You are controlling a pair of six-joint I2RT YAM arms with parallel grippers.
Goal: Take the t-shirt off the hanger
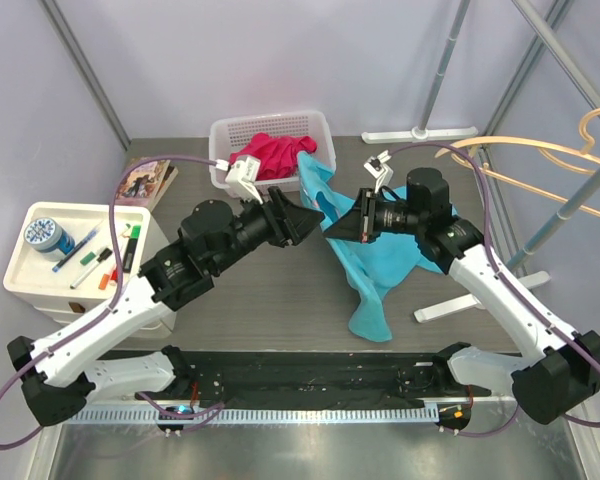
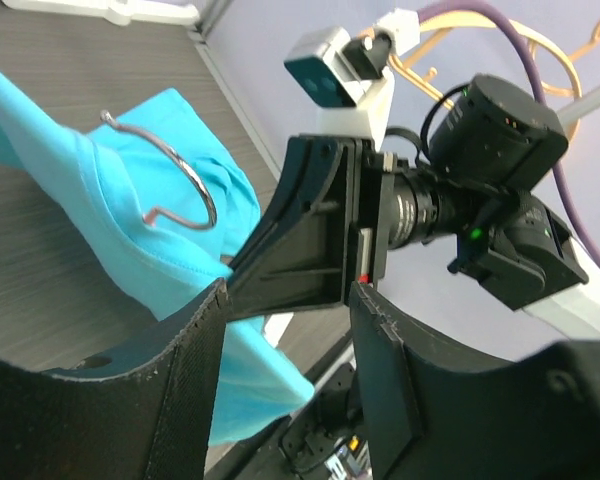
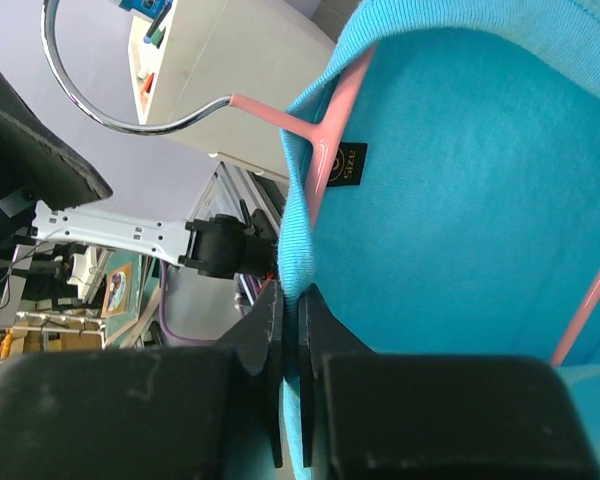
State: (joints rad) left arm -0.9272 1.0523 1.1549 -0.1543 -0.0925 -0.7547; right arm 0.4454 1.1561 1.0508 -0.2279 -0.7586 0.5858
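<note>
teal t-shirt (image 1: 385, 270) is clamped at its collar by the right gripper (image 3: 290, 320); the left gripper (image 1: 302, 218), jaws apart, faces the hanger hook (image 2: 212, 203) nearby.

The t-shirt (image 1: 378, 278) hangs between left gripper (image 1: 313, 216) and right gripper (image 1: 334, 230), basket (image 1: 220, 142) behind, tray (image 1: 28, 283) far left.

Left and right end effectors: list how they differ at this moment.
The right end effector is shut, pinching the neckline edge of the turquoise t-shirt; the left end effector is open and grips nothing. The right one sits just below the neck of the pink hanger; the left one has the hanger's metal hook off to one side. Both are black, and they face each other.
</note>
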